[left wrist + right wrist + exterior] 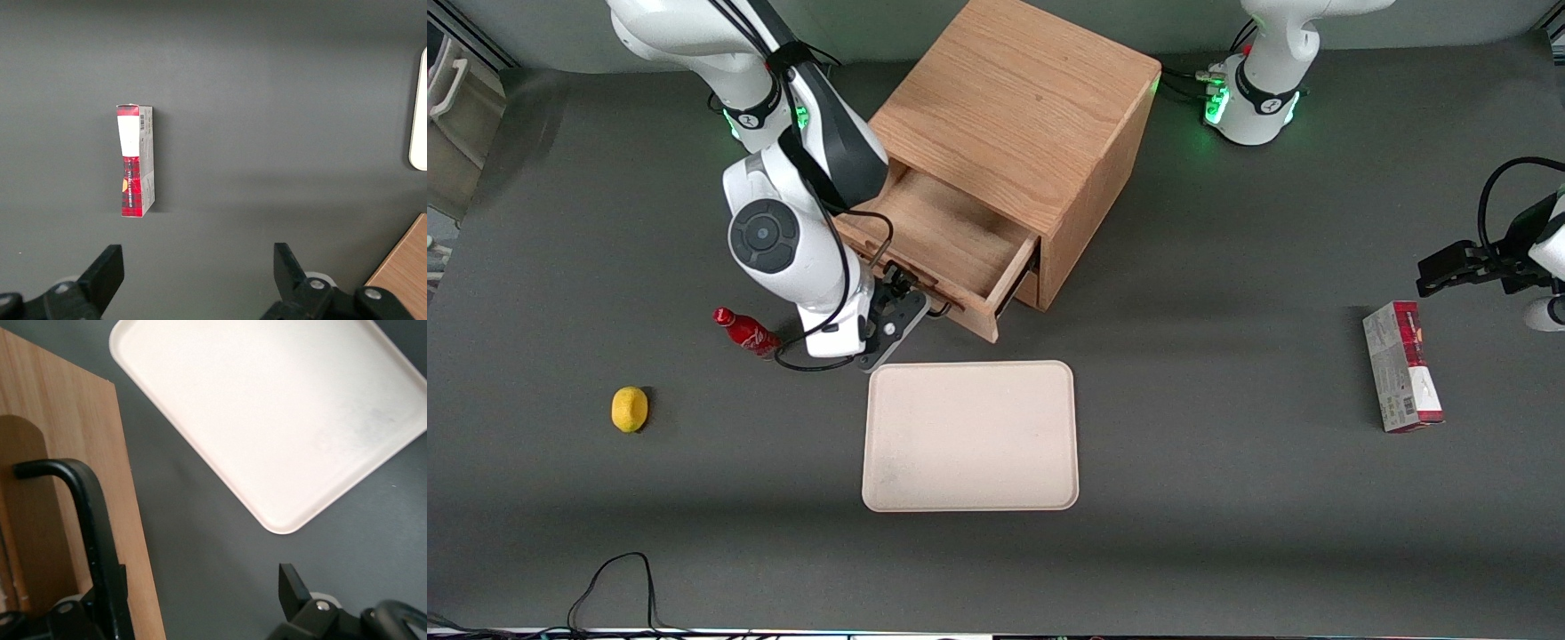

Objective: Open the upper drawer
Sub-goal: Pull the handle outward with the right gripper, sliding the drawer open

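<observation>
The light oak cabinet (1014, 107) stands at the back middle of the table. Its upper drawer (947, 236) is pulled well out, and its shallow wooden box shows empty. My right gripper (896, 289) is at the drawer's front panel, at the end toward the working arm. In the right wrist view the gripper (200, 600) is open with its jaws wide apart. The black bar handle (93, 533) on the wooden front (130, 520) runs right beside one finger; the other fingertip (291, 587) hangs over grey table. The lower drawer is hidden under the upper one.
A cream tray (969, 436) lies just nearer the camera than the drawer; it also shows in the right wrist view (280, 413). A red bottle (745, 331) lies by my arm and a lemon (630, 409) nearer the camera. A red box (1402, 378) lies toward the parked arm's end.
</observation>
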Available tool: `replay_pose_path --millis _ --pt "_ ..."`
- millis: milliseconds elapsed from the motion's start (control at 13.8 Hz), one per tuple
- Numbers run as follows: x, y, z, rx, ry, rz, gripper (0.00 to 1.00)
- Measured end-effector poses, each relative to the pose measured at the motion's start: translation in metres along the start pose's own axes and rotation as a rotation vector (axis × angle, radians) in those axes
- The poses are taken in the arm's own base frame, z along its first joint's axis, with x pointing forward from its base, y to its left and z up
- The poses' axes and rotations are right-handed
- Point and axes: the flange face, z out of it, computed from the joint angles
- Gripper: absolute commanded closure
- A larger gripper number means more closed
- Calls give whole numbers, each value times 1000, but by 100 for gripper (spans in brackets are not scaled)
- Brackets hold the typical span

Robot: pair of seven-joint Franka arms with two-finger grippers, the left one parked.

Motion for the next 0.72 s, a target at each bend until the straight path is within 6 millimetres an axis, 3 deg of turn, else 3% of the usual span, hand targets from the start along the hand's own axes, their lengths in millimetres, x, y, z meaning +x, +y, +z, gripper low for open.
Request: replay_pose_path --millis 435,725 --pt "9 42 -9 -14 -1 0 0" --pt "4 75 -9 -17 1 -29 0"
